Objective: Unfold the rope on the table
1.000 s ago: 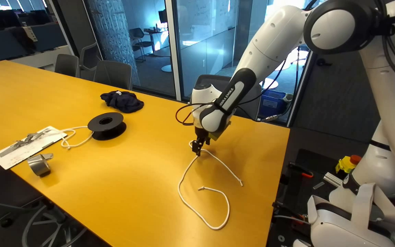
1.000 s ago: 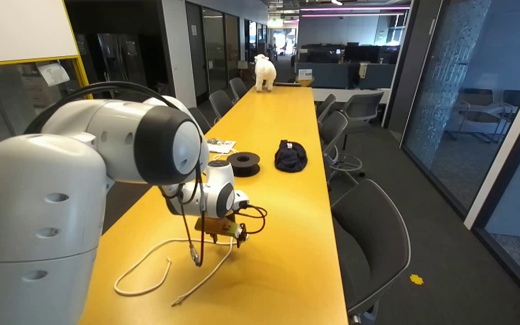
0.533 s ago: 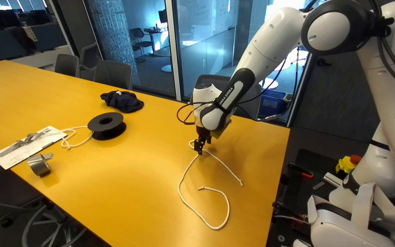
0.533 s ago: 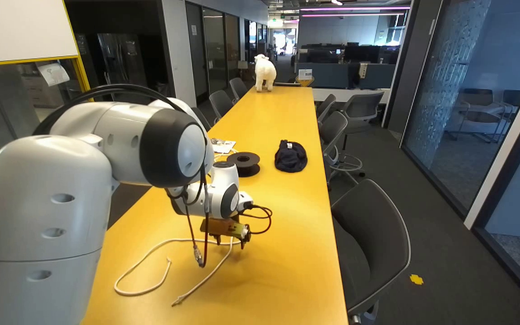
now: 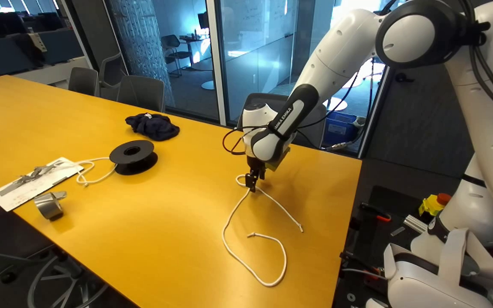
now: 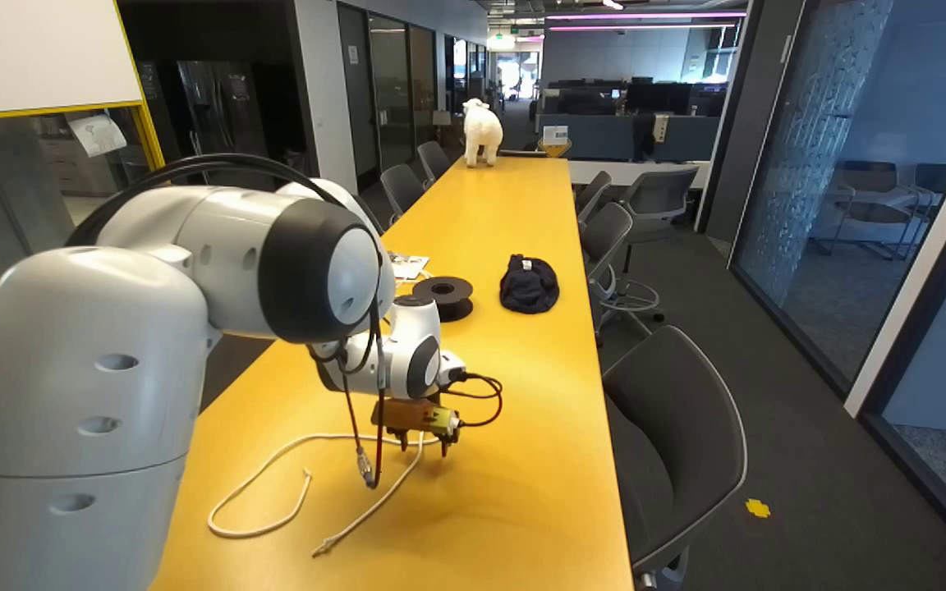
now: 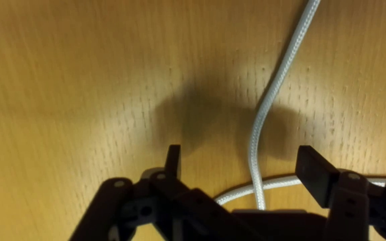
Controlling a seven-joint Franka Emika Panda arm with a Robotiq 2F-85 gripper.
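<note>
Table [image 7: 62, 83] — rope [image 7: 286, 63] weave, wrist view only

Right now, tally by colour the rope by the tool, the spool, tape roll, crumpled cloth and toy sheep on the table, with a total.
White or cream: 2 (rope, toy sheep)
Black: 1 (spool)
Navy: 1 (crumpled cloth)
Silver: 1 (tape roll)
Total: 5

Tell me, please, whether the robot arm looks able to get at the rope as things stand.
Probably yes: in the wrist view the tool is open, with a strand of rope showing between its jaws and nothing visible blocking it. The tool's height above the table is hard to judge.
</note>
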